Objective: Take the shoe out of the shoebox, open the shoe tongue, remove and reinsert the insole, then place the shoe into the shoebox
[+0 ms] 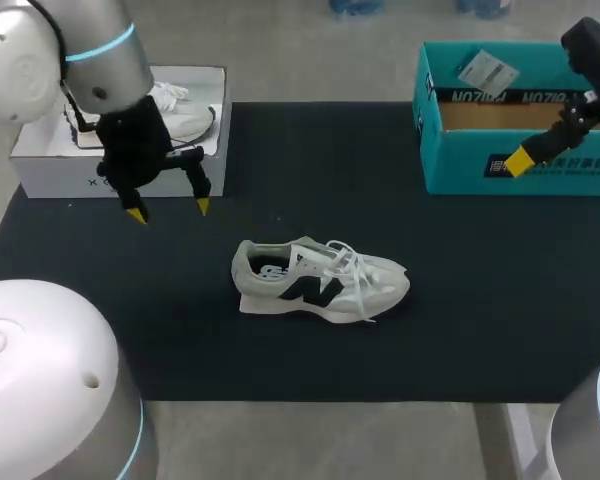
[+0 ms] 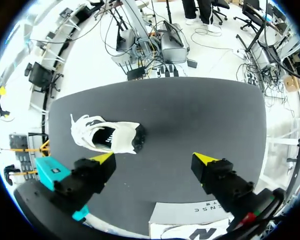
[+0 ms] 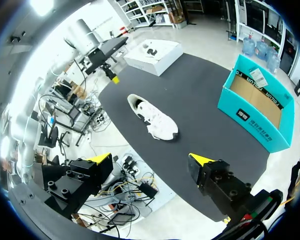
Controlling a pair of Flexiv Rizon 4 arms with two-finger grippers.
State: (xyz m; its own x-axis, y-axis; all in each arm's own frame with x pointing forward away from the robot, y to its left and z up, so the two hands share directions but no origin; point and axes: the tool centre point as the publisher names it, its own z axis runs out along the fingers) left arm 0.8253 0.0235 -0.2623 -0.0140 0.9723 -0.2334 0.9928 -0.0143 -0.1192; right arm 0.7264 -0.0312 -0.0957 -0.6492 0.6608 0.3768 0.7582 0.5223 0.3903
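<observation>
Two shoes (image 1: 320, 282), two boxes: teal shoebox (image 1: 450, 172), white box (image 1: 80, 172). Left gripper (image 1: 170, 210), right gripper (image 3: 151, 159): fingers apart, empty. The head view shows the teal shoebox; the left wrist view shows part of it.

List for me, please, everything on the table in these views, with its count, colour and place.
shoe: one, white and grey with a black logo, upright on its sole in the middle of the mat.
teal shoebox: one, teal, open, at the mat's far right.
card: one, white, against the teal shoebox's back wall.
white shoebox: one, white, open, at the mat's far left.
second shoe: one, white, inside the white shoebox.
mat: one, black, covering the table.
left gripper: one, black with yellow tips, open, in front of the white shoebox.
right gripper: one, same colours, open, by the teal shoebox's front.
</observation>
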